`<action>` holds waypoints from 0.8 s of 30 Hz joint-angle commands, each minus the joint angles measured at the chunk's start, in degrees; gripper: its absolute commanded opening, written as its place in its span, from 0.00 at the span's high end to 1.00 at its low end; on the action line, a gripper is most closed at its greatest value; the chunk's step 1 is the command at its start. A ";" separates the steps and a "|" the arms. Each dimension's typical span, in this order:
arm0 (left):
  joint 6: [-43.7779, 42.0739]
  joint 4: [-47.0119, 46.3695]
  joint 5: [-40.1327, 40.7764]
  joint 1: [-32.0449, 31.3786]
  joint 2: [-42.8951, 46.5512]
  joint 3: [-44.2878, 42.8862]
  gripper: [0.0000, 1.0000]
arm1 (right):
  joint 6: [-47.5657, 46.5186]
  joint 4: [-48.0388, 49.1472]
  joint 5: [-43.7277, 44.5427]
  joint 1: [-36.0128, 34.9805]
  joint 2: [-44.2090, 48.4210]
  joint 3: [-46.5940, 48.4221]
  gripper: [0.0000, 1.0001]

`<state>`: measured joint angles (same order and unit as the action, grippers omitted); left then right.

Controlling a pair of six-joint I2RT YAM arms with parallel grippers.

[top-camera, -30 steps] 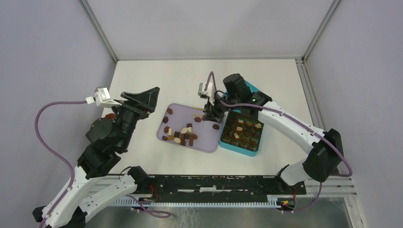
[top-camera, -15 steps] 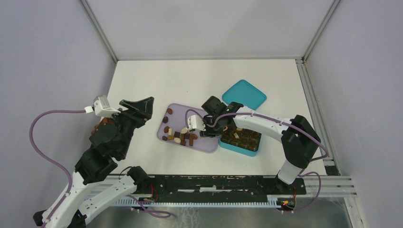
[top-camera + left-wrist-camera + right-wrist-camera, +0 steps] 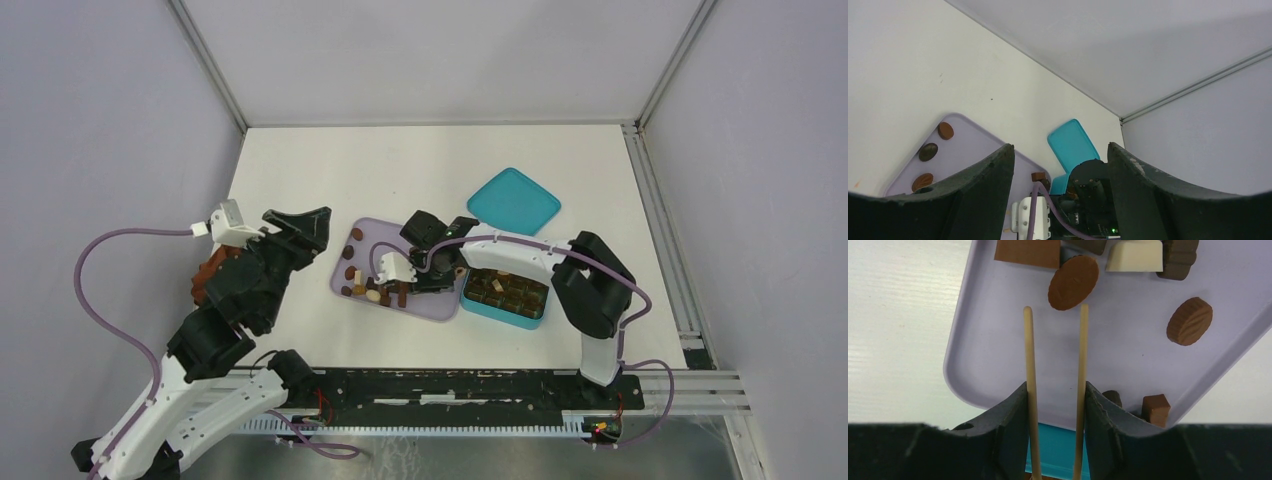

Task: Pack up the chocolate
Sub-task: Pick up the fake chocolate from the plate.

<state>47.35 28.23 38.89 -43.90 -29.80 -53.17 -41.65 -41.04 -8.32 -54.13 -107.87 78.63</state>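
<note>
On my right wrist view, the right gripper (image 3: 1054, 390) has its jaws partly spread, and each finger carries a thin wooden stick (image 3: 1028, 355). The gap between the two sticks is free; nothing is pinched. The nearest chocolate is a round mid-brown piece (image 3: 1073, 283), lying just beyond the stick tips with its lower edge between them. I cannot tell if the right-hand stick touches it. A cream-white piece (image 3: 1135, 255) and a ribbed round piece (image 3: 1190, 321) lie further on the lavender tray (image 3: 1128, 360).

From the top view, more chocolate sits in the compartments of the teal box (image 3: 470, 298), which touches the tray's right edge. The teal lid (image 3: 513, 200) lies apart, behind the box. The sticks cross the tray's rim near a rounded corner, and around them the tray is bare. The white table (image 3: 330, 170) is open behind the tray.

The right arm is folded, with its elbow near the right end of the box and its forearm reaching left across the box. The left gripper (image 3: 1059, 147) hangs left of the tray, above the table, with its jaws wide and holding nothing.
</note>
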 commanded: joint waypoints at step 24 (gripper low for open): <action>1.21 -1.32 2.24 -0.09 1.41 0.61 0.26 | 8.02 -2.82 6.03 -2.03 -6.96 8.26 0.54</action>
<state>47.37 28.25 39.97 -43.90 -28.49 -52.45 -35.20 -42.74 -3.99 -55.46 -113.91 83.68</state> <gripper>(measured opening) 0.739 0.456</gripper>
